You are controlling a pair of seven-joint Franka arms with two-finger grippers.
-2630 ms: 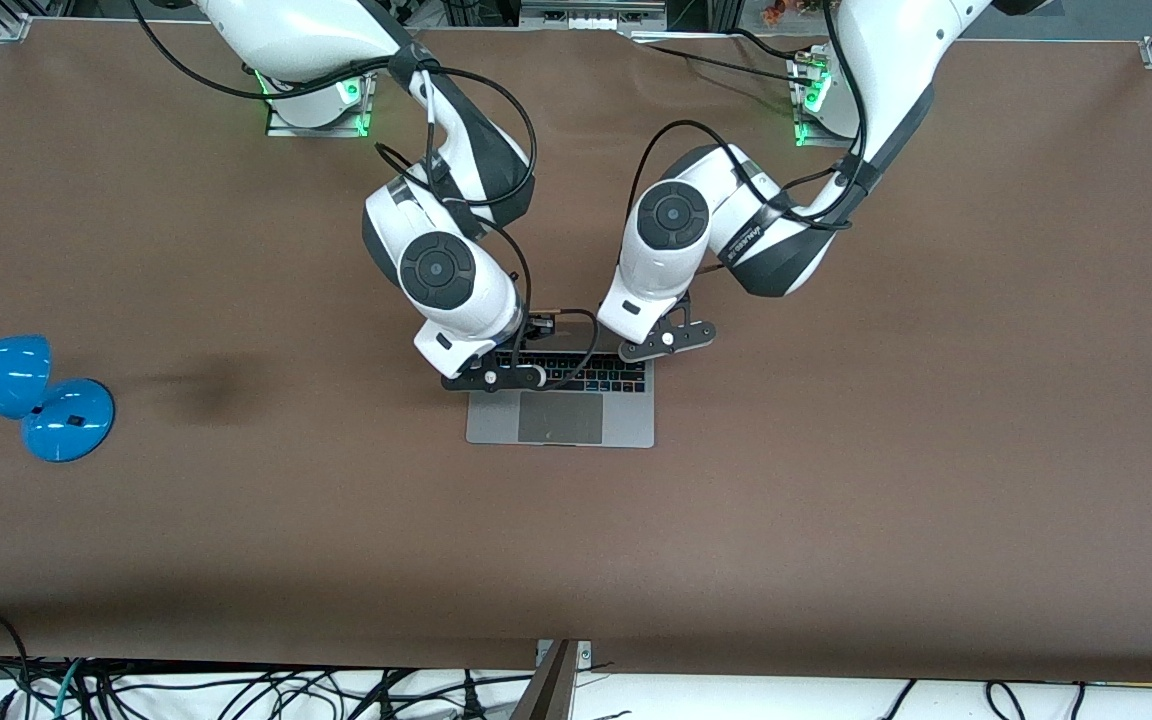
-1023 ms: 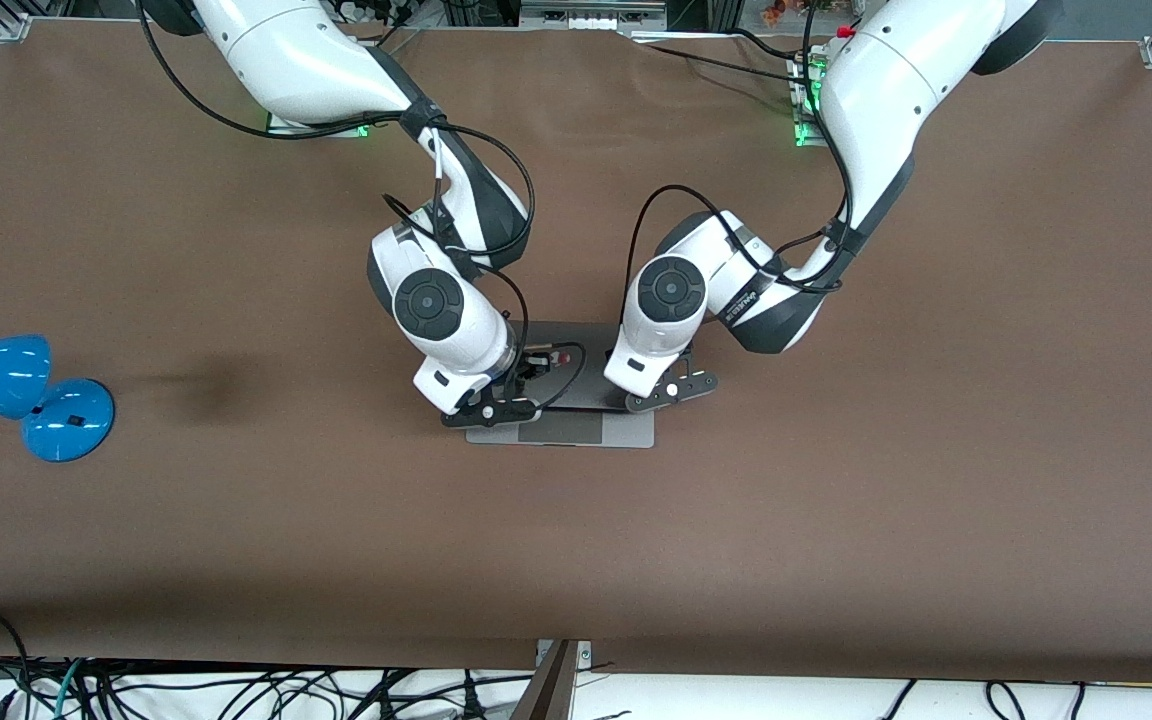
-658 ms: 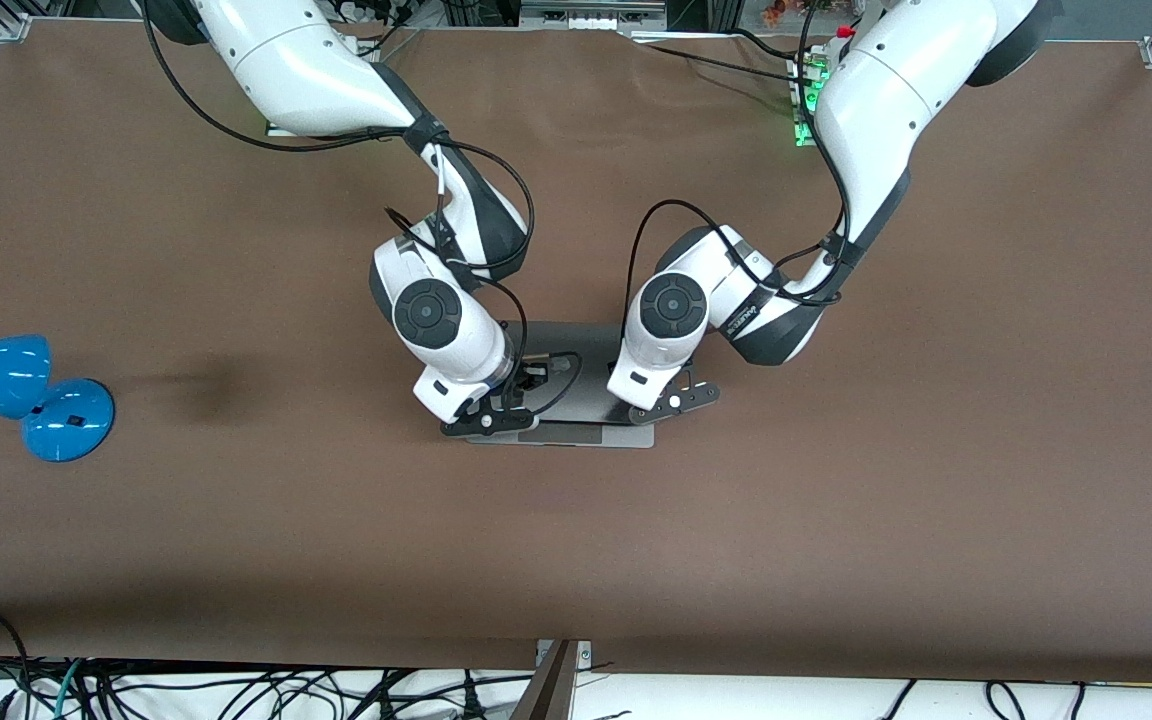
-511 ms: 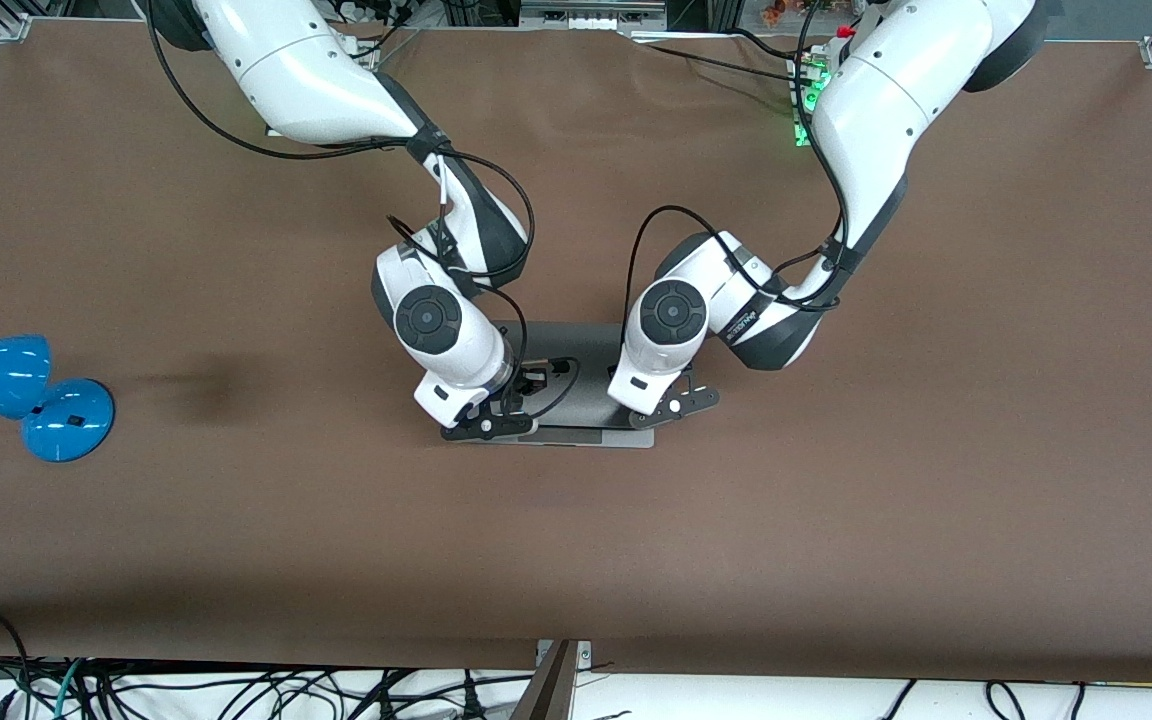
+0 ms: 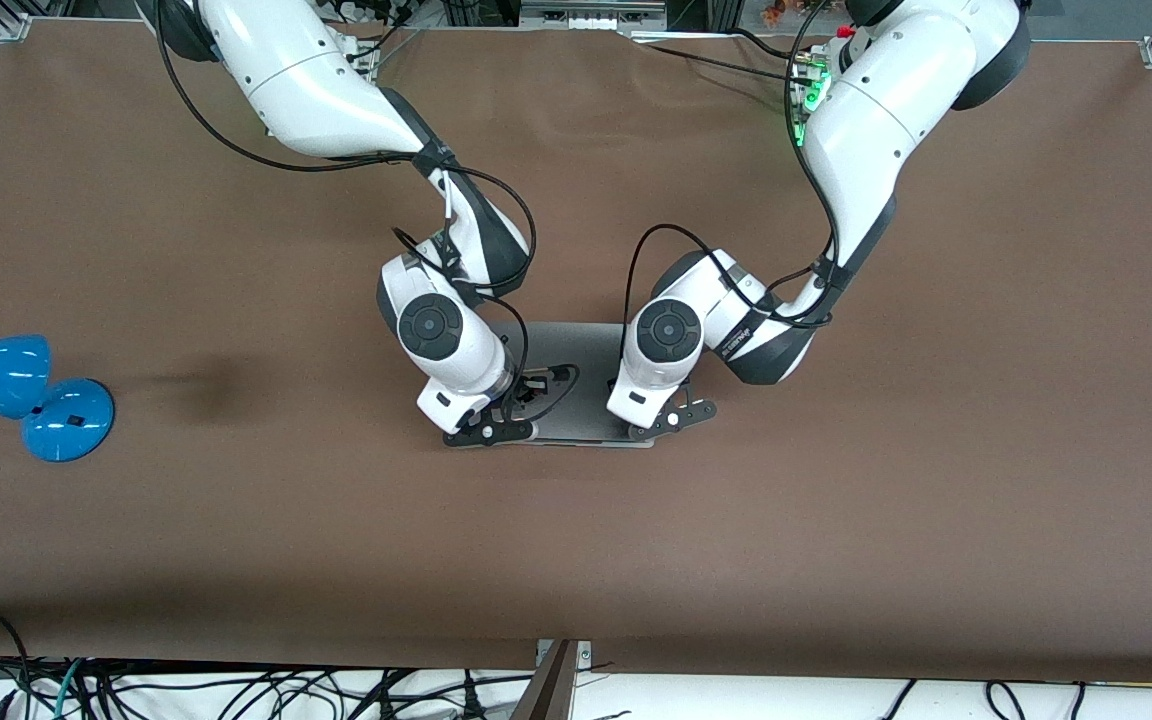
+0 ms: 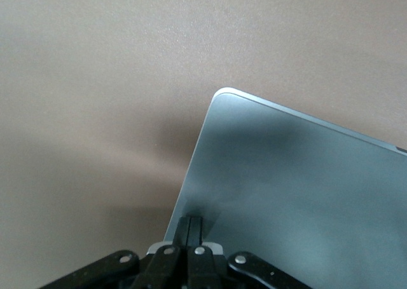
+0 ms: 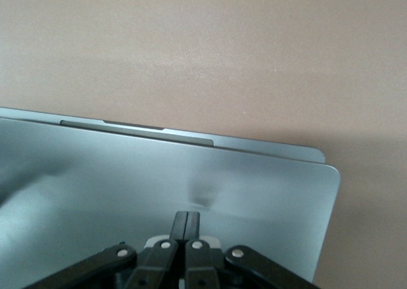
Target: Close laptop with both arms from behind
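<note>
So the laptop (image 5: 576, 385) is sitting around the middle of the brown table (image 5: 836, 500), lid almost all the way down. In the right wrist view a thin strip of the base is still peeking out past the lid's edge, so it's not quite flush there.

Both arms are reaching in from their bases and bending down onto the lid. The right gripper (image 5: 488, 432) is pressing on the lid near the corner toward the right arm's end of the table, fingers (image 7: 186, 224) squeezed together with nothing between them, tips touching the grey metal. Same deal with the left gripper (image 5: 666, 420) at the corner toward the left arm's end: fingers (image 6: 190, 228) pressed together, empty, tips resting on the lid right by its edge.

The arms and their black cables are covering a good chunk of the lid from the front camera, so I can't see any logo.

Only other thing around is a blue desk lamp (image 5: 21, 395), lying well apart from the laptop at the right arm's end of the table.
</note>
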